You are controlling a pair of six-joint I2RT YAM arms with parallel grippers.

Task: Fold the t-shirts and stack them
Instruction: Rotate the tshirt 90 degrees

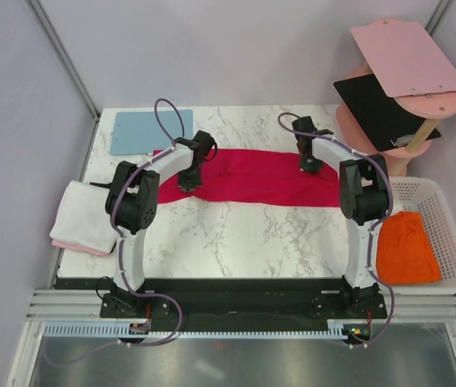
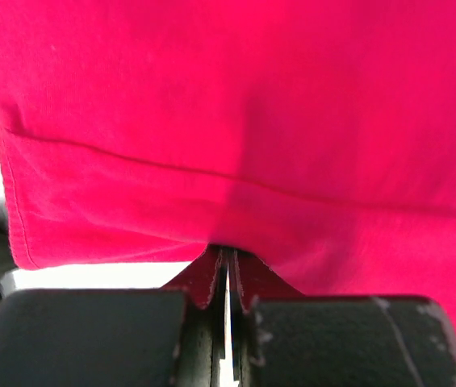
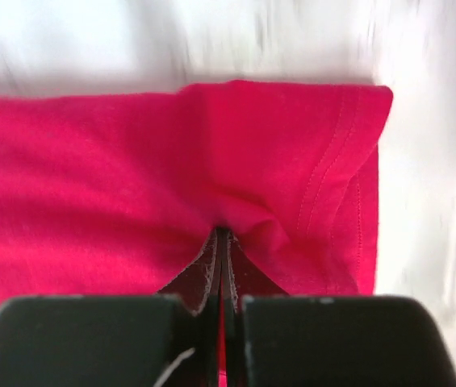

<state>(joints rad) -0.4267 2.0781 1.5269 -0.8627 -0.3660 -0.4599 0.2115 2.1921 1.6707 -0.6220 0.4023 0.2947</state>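
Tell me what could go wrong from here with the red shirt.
Both the left tool and right tool pinch only a small nip of the crimson t-shirt; it may slip free. Cloth bunches at the right pinch, so the fold may land crooked.

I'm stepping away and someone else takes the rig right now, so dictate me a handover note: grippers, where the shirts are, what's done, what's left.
Left gripper: shut on the red t-shirt, near its left end.
Right gripper: shut on the same shirt, near its right end.
The shirt lies as a long band across the table, folding unfinished.
Done: white t-shirt folded on the pink t-shirt at the table's left edge.
Left: finish the red one, then the orange t-shirt in the basket; stack both.
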